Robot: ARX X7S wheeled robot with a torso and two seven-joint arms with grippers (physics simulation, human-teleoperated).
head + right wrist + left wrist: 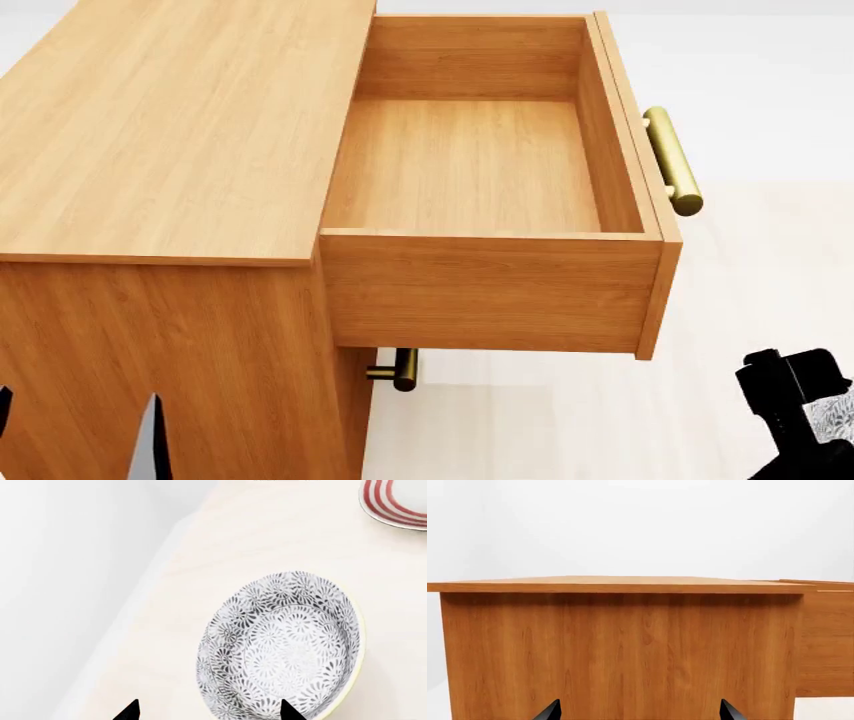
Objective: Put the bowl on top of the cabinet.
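The big orange-brown cabinet (174,140) fills most of the head view. Its flat top is at the left. Its top drawer (487,170) is pulled out to the right and has nothing in it. A brass bar handle (671,160) sits on the front of the drawer, at the far right side of it. A second brass handle (396,370) peeks out from under the open drawer, lower down.

In the left wrist view, the left gripper (639,712) faces the plain wood side of the cabinet, just below the edge of the flat top. Only its two black fingertips show. They are spread wide apart and nothing is between them. In the head view, these tips poke up at the near left, close to the cabinet's side.

The bowl (280,647) is not on the cabinet. It sits on a pale tabletop (200,580), seen in the right wrist view. It is white with a dark flower pattern all over and a thin yellow rim. It is tipped a little toward the camera in this view.

The right gripper (208,711) is right by the bowl. Its two black fingers are spread apart. One fingertip (292,711) lies over the bowl's rim in the picture, and the other is over the bare tabletop. I cannot tell if either tip touches the bowl.

A white plate (397,502) with red rings sits farther along the same tabletop, well apart from the bowl.
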